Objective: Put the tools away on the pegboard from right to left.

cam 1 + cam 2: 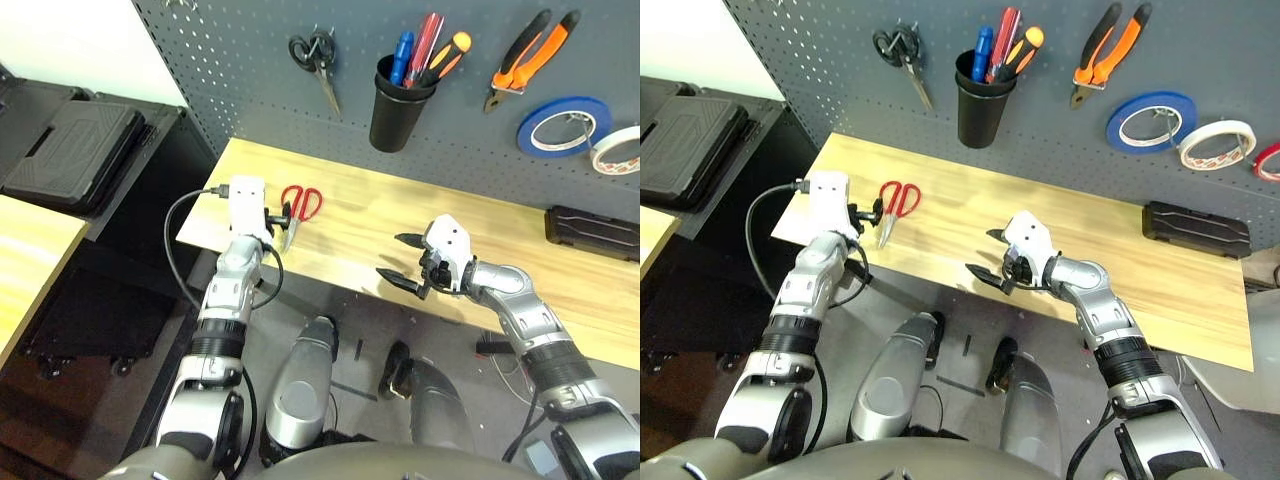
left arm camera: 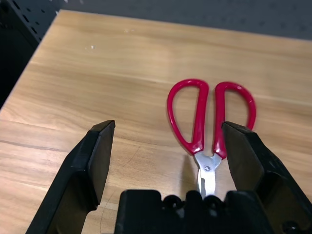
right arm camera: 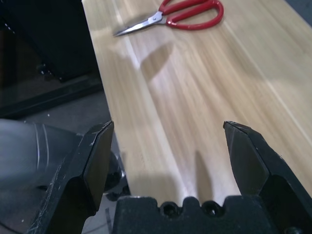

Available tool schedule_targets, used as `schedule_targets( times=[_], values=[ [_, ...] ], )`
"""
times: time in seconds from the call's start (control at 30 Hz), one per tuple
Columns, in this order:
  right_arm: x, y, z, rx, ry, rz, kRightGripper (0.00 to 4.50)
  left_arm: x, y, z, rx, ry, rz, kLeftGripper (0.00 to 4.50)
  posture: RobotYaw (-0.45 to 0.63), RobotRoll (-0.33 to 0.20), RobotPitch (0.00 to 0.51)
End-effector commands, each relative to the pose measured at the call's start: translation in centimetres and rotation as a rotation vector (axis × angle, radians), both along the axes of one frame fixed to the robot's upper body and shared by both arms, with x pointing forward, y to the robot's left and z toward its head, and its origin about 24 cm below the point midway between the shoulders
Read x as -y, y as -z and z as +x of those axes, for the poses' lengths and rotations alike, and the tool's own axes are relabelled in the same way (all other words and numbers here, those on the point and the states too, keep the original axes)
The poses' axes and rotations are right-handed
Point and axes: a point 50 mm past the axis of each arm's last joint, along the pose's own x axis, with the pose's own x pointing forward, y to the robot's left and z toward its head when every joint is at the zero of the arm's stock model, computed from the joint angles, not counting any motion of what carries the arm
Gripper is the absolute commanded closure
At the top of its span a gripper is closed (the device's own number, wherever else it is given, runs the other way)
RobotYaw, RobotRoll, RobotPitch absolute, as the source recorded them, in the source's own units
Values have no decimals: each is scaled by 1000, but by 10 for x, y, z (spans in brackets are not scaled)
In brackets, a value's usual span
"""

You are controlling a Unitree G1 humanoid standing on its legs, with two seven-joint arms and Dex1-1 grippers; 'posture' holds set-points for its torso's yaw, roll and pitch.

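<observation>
Left pincer: spread wide, low over red-handled scissors on table.
Right pincer: wide, empty, above table's near edge.
Pegboard: pliers, whitish tape roll hung.
Writing: none legible.

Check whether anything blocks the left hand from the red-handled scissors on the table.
Nothing visible does. The left hand is open right over the red-handled scissors, which lie flat on bare wood of the table with the blades pointing back between its fingers.
</observation>
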Motion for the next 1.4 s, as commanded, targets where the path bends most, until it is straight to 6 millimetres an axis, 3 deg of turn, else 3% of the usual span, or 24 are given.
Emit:
schedule_targets(
  times=[0.03,0.63,1.03,1.4],
  values=[
    [2,4,-6,-11,22,-29,0,-5,12,4,-45,-20,-4,45,256,0,346],
    [15,-5,-28,6,102,-47,0,-28,13,26,-72,-189,-30,45,154,0,358],
    [14,-6,-28,7,103,-51,0,-48,8,26,-59,-301,-15,45,164,0,352],
    [14,-8,-28,11,112,-44,0,-54,21,18,-128,-334,18,45,158,0,348]
  ],
)
